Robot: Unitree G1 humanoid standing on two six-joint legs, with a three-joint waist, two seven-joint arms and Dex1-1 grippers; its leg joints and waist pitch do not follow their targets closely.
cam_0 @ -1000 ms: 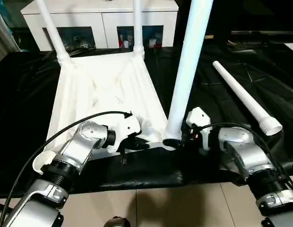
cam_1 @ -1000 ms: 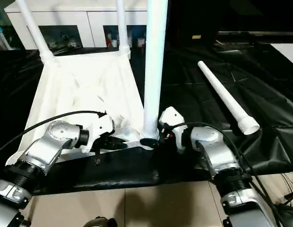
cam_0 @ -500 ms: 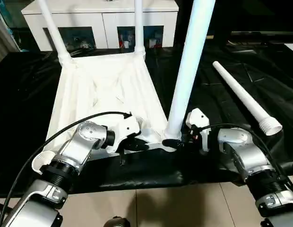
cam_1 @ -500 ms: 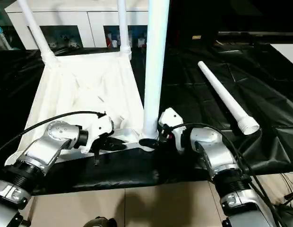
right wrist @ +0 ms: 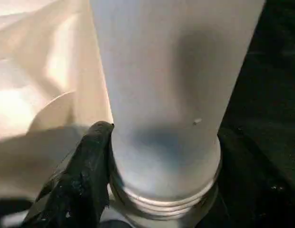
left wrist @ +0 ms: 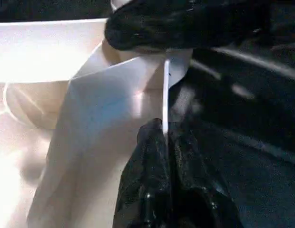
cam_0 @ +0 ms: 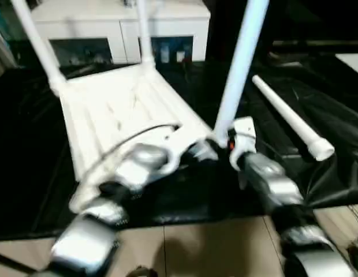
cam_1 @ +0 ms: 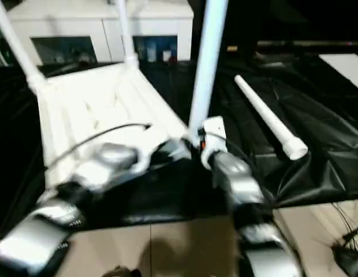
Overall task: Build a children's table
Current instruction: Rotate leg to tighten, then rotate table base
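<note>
- I am looking down at the table top [cam_0: 115,109], which is lying upside down on the black sheet [cam_0: 317,98], ribbed underside facing up.
- Two legs [cam_0: 34,43] are standing in the far corner sockets, near the white cabinet [cam_0: 118,34] behind.
- A third leg [cam_0: 239,66] is rising from the near corner on my right-hand side; both my grippers are meeting at its base.
- My left gripper [left wrist: 164,137] is sitting with its two black fingers pressed together on a thin white edge of the table top at that corner; the edge is running straight up out from between the tips.
- In the left wrist view a black finger [left wrist: 185,23] of the other gripper is lying across the corner just beyond that edge.
- My right gripper [right wrist: 152,161] is standing spread around the bottom of the third leg, just above its threaded collar; one black finger [right wrist: 83,175] is on one side of the leg, and the other finger is on the opposite side.
- I am seeing the fourth leg [cam_0: 291,118] lying loose on the black sheet, well apart from the grippers, wide threaded end toward me.
- I am finding no readable writing or brand marks on the table parts; the small items behind the cabinet glass are too blurred to read.
</note>
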